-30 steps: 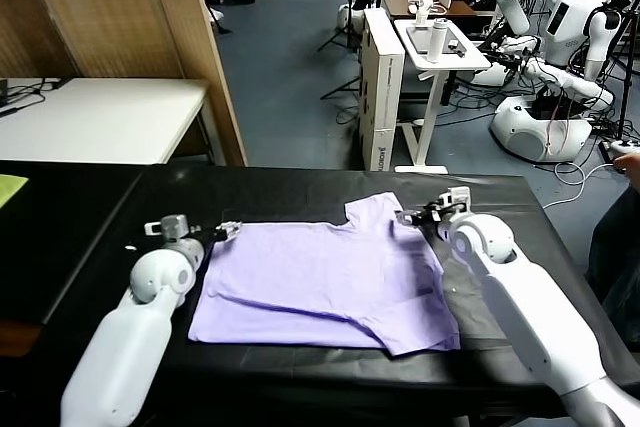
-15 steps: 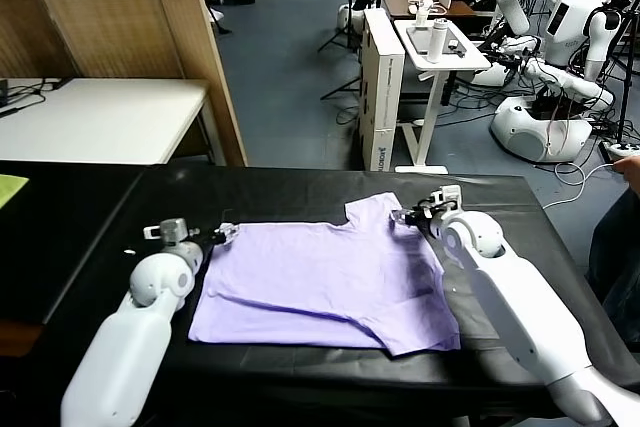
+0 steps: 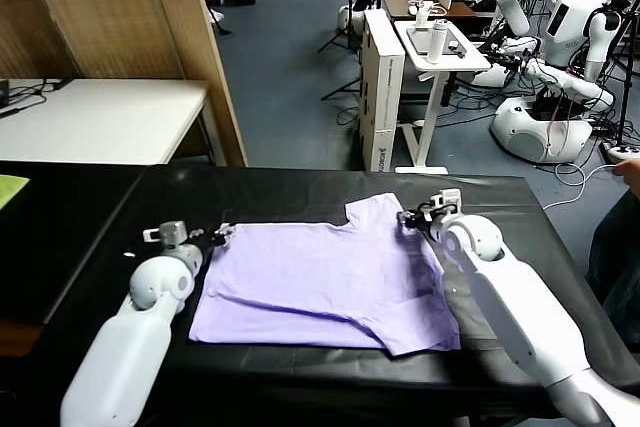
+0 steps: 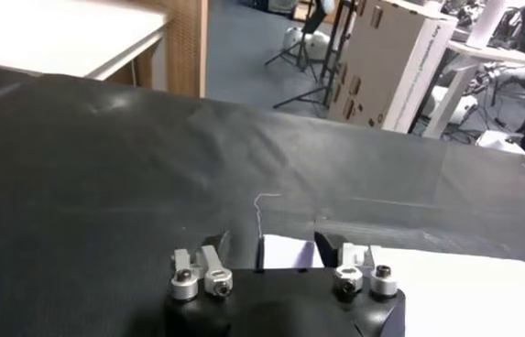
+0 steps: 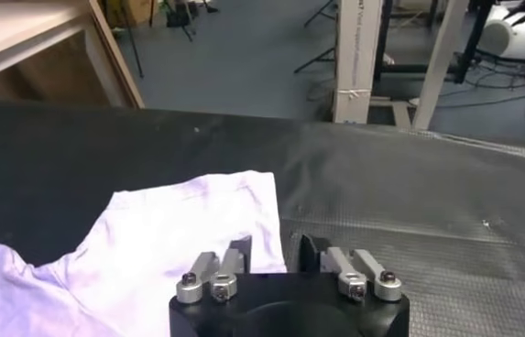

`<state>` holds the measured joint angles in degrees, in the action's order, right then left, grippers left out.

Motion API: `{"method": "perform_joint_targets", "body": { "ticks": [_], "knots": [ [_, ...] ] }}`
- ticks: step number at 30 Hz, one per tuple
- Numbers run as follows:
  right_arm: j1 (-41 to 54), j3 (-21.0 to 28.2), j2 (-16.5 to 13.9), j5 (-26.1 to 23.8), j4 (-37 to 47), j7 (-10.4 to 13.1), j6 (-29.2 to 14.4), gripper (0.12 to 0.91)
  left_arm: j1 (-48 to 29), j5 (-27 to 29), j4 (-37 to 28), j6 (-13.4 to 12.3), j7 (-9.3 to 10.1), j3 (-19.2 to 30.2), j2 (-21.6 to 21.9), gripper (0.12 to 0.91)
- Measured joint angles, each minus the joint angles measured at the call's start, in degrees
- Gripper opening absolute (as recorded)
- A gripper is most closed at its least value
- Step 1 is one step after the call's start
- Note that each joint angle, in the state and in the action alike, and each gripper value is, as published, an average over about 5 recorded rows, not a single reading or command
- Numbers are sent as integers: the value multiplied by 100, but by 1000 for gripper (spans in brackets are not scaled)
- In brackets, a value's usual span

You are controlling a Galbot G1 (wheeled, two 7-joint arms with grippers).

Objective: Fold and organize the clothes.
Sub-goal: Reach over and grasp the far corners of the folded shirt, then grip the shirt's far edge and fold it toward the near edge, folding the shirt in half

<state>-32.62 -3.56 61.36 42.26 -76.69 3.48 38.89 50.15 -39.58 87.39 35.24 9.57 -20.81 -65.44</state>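
Two closing tools (image 3: 222, 233) (image 3: 412, 217) at T-shirt (image 3: 320, 277) corners

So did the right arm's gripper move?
Yes, slightly: the right gripper sank a little at the T-shirt's far sleeve, ending near its earlier spot.

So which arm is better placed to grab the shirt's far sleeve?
Probably the right: the right gripper is closing at the T-shirt sleeve's edge. The left gripper, also closing, is at the opposite corner.

A light lavender short-sleeved T-shirt (image 3: 325, 282) lies spread on the black table (image 3: 300, 190), the left gripper (image 3: 219, 235) and right gripper (image 3: 408, 218) at its far corners.
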Motion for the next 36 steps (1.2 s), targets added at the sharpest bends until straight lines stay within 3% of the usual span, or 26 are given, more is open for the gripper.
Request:
{"method": "perform_joint_targets", "body": {
  "ticks": [6, 11, 18, 26, 36],
  "knots": [
    [-18, -8, 10, -93, -2, -61, -115, 139, -9, 19, 7, 5, -56, 20, 2, 360],
    [-48, -54, 31, -100, -8, -72, -335, 139, -31, 43, 3, -11, -85, 30, 0, 271],
    [-130, -181, 27, 47, -152, -100, -727, 139, -29, 6, 88, -30, -88, -15, 15, 233],
    [-397, -371, -154, 134, -613, -99, -704, 139, 178, -193, 494, -51, -64, -172, 108, 227],
    [-1084, -754, -568, 283, -1510, -125, -660, 139, 866, -437, 1506, -62, -44, -462, 337, 227]
  ]
}}
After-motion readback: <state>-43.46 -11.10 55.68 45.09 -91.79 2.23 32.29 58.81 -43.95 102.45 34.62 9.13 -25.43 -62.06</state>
